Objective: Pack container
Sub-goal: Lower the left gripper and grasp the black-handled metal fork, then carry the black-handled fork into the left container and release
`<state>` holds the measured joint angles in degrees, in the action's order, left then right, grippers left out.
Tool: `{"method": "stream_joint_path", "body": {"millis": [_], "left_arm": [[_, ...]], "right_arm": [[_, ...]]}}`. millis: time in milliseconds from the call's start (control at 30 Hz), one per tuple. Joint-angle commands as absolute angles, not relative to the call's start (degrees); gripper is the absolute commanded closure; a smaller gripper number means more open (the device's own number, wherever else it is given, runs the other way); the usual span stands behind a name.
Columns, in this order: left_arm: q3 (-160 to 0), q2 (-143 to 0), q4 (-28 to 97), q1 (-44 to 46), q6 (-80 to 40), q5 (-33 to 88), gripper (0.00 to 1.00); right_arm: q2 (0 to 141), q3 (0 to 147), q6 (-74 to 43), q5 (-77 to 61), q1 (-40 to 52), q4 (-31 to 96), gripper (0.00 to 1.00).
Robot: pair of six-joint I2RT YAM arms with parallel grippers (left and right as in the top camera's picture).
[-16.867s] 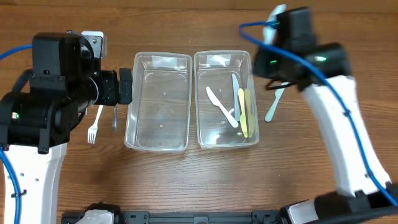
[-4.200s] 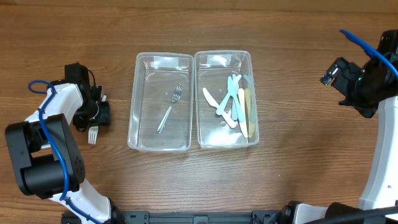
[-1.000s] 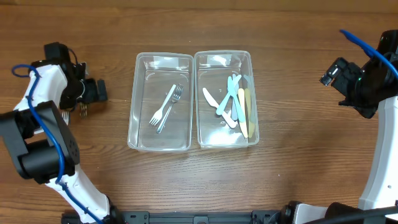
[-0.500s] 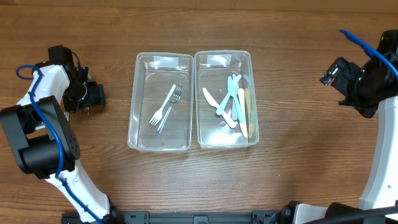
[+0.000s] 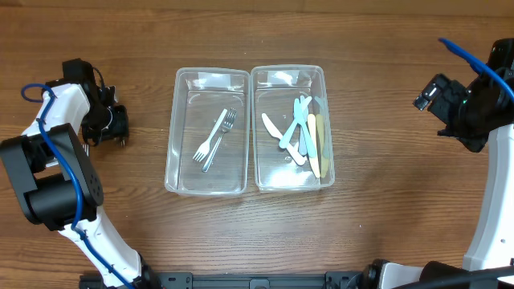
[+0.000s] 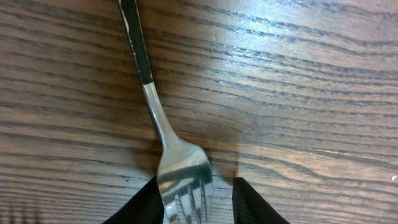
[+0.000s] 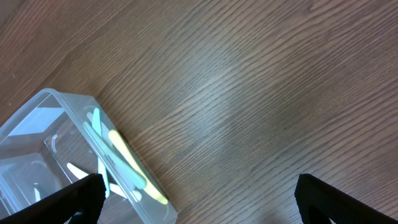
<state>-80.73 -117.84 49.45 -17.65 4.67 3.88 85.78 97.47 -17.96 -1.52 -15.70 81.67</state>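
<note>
**Left arm set around a fork outside the boxes**

The left gripper (image 6: 196, 202) is low over the table (image 5: 241, 233), at its far left side. Its two fingers stand apart, one on each side of the head of a metal fork (image 6: 152, 112) with a black handle. A narrow gap shows beside the tines, so the fork lies flat on the wood, not yet pinched. The fingers probably straddle the head so that closing will catch it across its width.

The left container (image 5: 171, 136) holds two forks (image 5: 213, 138), and the right container (image 5: 328, 120) holds coloured plastic cutlery (image 5: 303, 136). Likely this fork belongs with the forks. The right gripper (image 7: 199, 190) hangs wide apart and empty, well away at the right, probably to keep the way free.
</note>
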Motion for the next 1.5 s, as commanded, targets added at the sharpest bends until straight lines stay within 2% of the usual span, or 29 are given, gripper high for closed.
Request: {"method": "stream_joint_path", "body": {"millis": [0, 167, 233, 300, 400, 733, 900, 1067, 1200, 1367, 1467], "left_arm": [[-80.7, -118.8, 49.2, -17.6, 4.7, 4.1, 0.66], [-80.7, -118.8, 48.9, -17.6, 4.7, 4.1, 0.73], [-80.7, -118.8, 48.9, -17.6, 4.7, 4.1, 0.84], [-80.7, -118.8, 48.8, -17.6, 4.4, 4.1, 0.87], [-80.7, -118.8, 48.4, -17.6, 4.2, 4.1, 0.96], [-81.4, -118.0, 50.0, -17.5, 2.6, 4.1, 0.96], [-85.4, -109.4, 56.1, -15.2, 2.5, 4.0, 0.96], [-88.4, -95.0, 61.5, -7.0, 0.5, 3.9, 0.96], [-88.4, -87.6, 63.2, 3.9, -4.6, 1.5, 0.96], [-86.7, -88.4, 63.6, 17.7, -11.0, -0.9, 0.96], [-83.2, -91.1, 62.0, 21.8, -15.2, -2.0, 0.96]], "right_arm": [[85.7, 97.5, -17.5, -1.6, -15.4, 81.5, 0.0], [85.7, 97.5, -17.5, -1.6, -15.4, 81.5, 0.0], [85.7, 97.5, -17.5, -1.6, -15.4, 81.5, 0.0], [85.7, 97.5, -17.5, -1.6, -15.4, 81.5, 0.0], [85.7, 97.5, -17.5, -1.6, -15.4, 81.5, 0.0], [85.7, 97.5, -17.5, -1.6, -15.4, 81.5, 0.0], [85.7, 97.5, -17.6, -1.6, -15.4, 81.5, 0.0], [85.7, 97.5, -17.6, -1.6, -15.4, 81.6, 0.0], [85.7, 97.5, -17.6, -1.7, -15.4, 81.6, 0.0], [85.7, 97.5, -17.6, -1.6, -15.4, 81.8, 0.0], [85.7, 97.5, -17.6, -1.6, -15.4, 81.8, 0.0]]}}
